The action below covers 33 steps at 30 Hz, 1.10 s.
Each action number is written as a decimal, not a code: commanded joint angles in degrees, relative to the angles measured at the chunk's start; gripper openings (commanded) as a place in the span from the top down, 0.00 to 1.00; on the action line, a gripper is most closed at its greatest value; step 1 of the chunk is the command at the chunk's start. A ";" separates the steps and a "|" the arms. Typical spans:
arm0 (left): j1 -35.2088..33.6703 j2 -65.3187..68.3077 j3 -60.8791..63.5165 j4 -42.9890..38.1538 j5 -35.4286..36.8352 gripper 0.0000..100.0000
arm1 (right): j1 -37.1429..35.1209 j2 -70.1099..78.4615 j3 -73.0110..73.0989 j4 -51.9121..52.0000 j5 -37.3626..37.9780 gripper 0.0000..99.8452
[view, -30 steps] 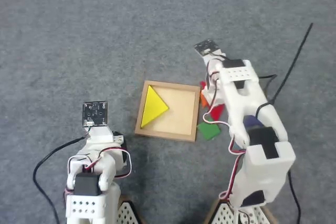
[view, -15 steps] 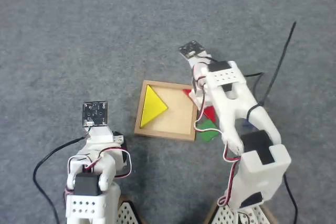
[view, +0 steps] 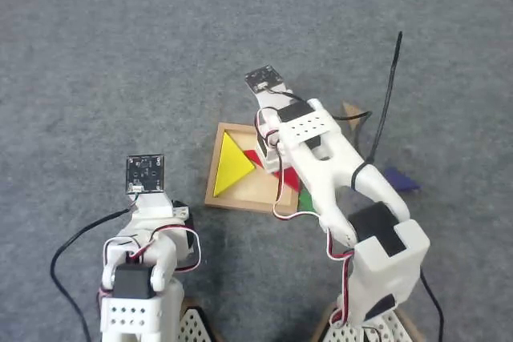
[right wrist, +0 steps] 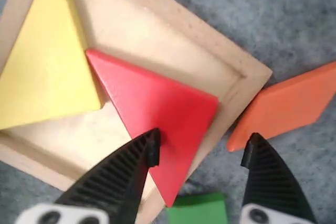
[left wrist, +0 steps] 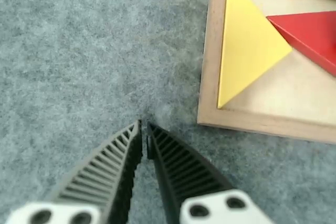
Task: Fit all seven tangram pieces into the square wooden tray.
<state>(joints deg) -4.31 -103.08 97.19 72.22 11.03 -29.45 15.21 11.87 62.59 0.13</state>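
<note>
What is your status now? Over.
Left gripper shut, off the tray. Right gripper open above red triangle; its corner overlaps the rim. Yellow triangle seated. Orange piece, green piece beside tray.

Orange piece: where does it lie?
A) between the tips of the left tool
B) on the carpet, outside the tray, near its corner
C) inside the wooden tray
B: the right wrist view shows the orange piece lying on the grey carpet outside the wooden tray, beside its corner.
</note>
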 commanded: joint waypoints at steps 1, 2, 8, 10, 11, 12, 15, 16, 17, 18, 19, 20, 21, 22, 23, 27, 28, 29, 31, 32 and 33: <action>-0.26 -1.14 -0.75 0.09 -0.53 0.99 | -0.66 -1.45 -2.37 -1.19 -1.58 0.73; -0.26 -1.14 -0.75 0.09 -0.53 0.99 | -0.66 -1.45 -2.29 -1.19 -1.58 0.73; -0.26 -1.14 -0.75 0.09 -0.53 0.99 | -2.95 -1.45 -2.11 -1.19 -4.92 0.73; -0.26 -1.14 -0.75 0.09 -0.53 0.99 | -3.82 -1.45 -2.29 -1.19 -5.98 0.73; -0.26 -1.14 -0.75 0.09 -0.53 0.99 | -3.91 -1.54 -2.37 -0.92 -6.59 0.73; -0.26 -1.14 -0.75 0.09 -0.53 0.99 | -3.65 -1.71 -2.37 -0.75 -7.12 0.73; -0.26 -1.14 -0.75 0.09 -0.53 0.99 | -2.33 -4.53 -1.93 -0.92 -7.65 0.73; -0.26 -1.14 -0.75 0.09 -0.53 0.99 | -1.98 -5.85 -1.93 -0.84 -7.65 0.73; -0.26 -1.14 -0.75 0.09 -0.53 0.99 | -1.89 -7.34 -1.93 -1.01 -7.38 0.73; -0.26 -1.14 -0.75 0.09 -0.53 0.99 | -1.89 -8.57 -1.93 -1.19 -7.30 0.73; -0.26 -1.14 -0.75 0.09 -0.53 0.99 | -1.98 -9.54 -1.93 -1.19 -7.21 0.73; -0.26 -1.14 -0.75 0.09 -0.53 0.99 | -2.33 -10.51 -2.02 -1.80 -6.51 0.73; -0.26 -1.14 -0.75 0.09 -0.53 0.99 | -2.95 -10.95 -1.85 -3.21 -4.48 0.73; -0.26 -1.14 -0.75 0.09 -0.53 0.99 | -3.30 -10.95 -1.76 -4.18 -2.11 0.73; -0.26 -1.14 -0.75 0.09 -0.53 0.99 | -3.56 -10.59 -1.41 -5.14 0.44 0.73; -0.26 -1.14 -0.75 0.09 -0.53 0.99 | -6.46 -8.84 1.05 -5.67 9.05 0.72; -0.26 -1.14 -0.75 0.09 -0.53 0.99 | -6.90 -8.40 1.76 -5.93 11.16 0.72; -0.26 -1.14 -0.75 0.09 -0.53 0.99 | -6.99 -7.78 2.29 -6.11 13.01 0.72; -0.26 -1.14 -0.75 0.09 -0.53 0.99 | -6.99 -6.46 2.55 -6.55 16.18 0.72; -0.26 -1.14 -0.75 0.09 -0.53 0.99 | -6.90 -5.67 2.37 -6.64 17.32 0.72; -0.26 -1.14 -0.75 0.09 -0.53 0.99 | -6.90 -4.97 2.37 -7.34 18.73 0.72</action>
<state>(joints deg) -4.31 -103.08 97.19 72.22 11.03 -35.96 9.14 15.03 57.32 12.97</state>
